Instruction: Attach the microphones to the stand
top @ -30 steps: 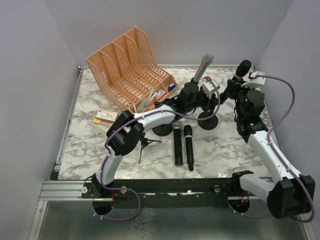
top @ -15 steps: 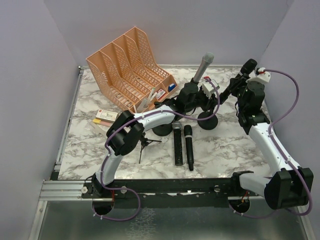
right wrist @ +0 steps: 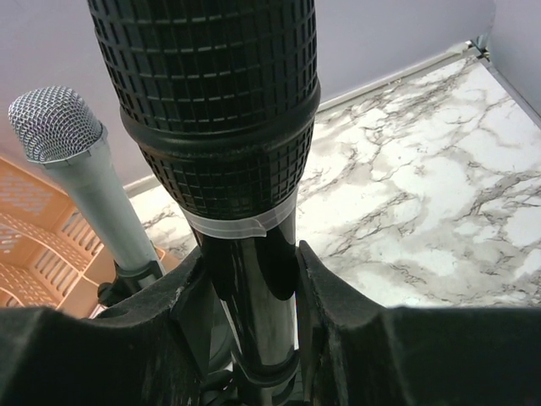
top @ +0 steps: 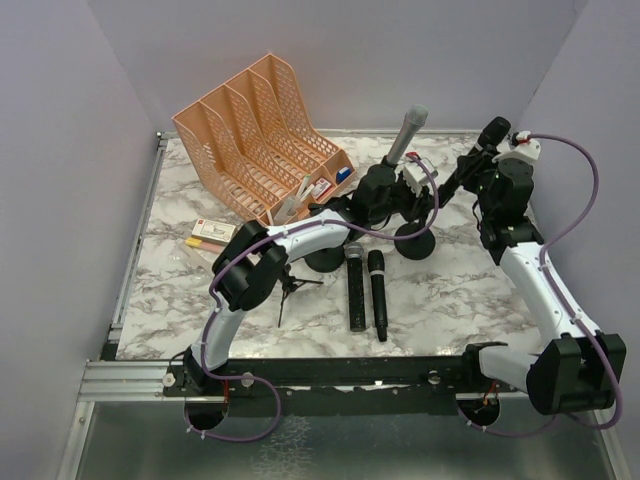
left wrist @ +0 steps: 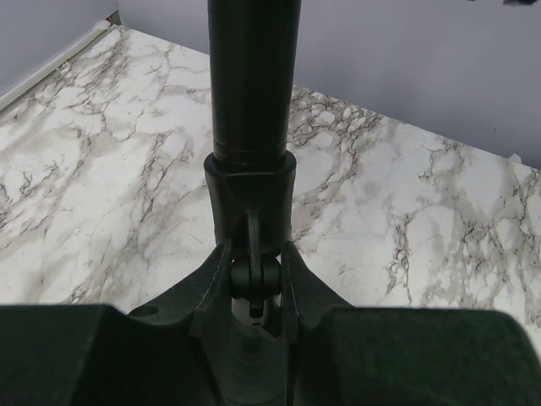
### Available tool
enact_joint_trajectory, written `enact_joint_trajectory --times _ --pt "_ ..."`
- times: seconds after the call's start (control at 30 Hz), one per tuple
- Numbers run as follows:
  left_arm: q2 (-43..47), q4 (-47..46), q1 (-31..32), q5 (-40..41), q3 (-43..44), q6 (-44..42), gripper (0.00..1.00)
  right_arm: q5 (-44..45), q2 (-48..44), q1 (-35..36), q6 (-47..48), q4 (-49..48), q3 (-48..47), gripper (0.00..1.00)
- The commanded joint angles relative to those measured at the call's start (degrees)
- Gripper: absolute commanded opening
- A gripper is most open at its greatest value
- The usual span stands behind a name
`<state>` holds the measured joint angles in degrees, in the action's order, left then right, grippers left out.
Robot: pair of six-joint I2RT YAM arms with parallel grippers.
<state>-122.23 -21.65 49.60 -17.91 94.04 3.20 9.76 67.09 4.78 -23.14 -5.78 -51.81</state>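
My right gripper (right wrist: pixel 254 262) (top: pixel 480 168) is shut on an all-black microphone (right wrist: pixel 207 93) (top: pixel 489 135), just below its mesh head. The microphone leans up toward the back right, and its lower end runs into a black ring of a stand. The silver-grey microphone (top: pixel 408 128) (right wrist: pixel 80 169) stands tilted in a stand clip beside it. My left gripper (left wrist: pixel 254 254) (top: pixel 388 190) is shut on the stand's swivel joint (left wrist: pixel 254 279), under a clip with a dark tube rising from it. Two more microphones, one with a silver grille (top: pixel 355 285) and one black (top: pixel 377 293), lie side by side on the marble.
Round stand bases (top: pixel 418 245) (top: pixel 325 260) sit mid-table. A small folded tripod (top: pixel 291 285) lies left of the two loose microphones. The orange mesh file organizer (top: pixel 250 130) fills the back left, with a small box (top: pixel 212 233) in front of it. Grey walls close three sides.
My right wrist has swung back and to the right with the black microphone, which now leans more steeply. The left arm and the silver-grey microphone have not moved.
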Motion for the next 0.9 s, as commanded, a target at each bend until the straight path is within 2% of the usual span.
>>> enact_joint_trajectory --times 0.0,0.17,0.43,0.87 --pt "-0.87 4.36 -0.31 1.3 -1.93 0.8 0.0 -14.86 7.76 2.34 -1.99 24.45 4.98 0.01" --pt "-1.29 4.25 -0.3 1.21 -1.85 1.06 0.0 -14.33 8.9 2.34 -0.42 22.04 7.52 0.01" --pt "-0.91 4.25 -0.31 1.03 -2.87 0.84 0.0 -12.28 7.98 3.53 -3.06 15.51 14.77 0.01" --pt "-1.25 4.25 -0.31 -0.44 -3.24 1.94 0.0 -5.84 9.13 9.22 -4.22 12.63 16.72 0.01"
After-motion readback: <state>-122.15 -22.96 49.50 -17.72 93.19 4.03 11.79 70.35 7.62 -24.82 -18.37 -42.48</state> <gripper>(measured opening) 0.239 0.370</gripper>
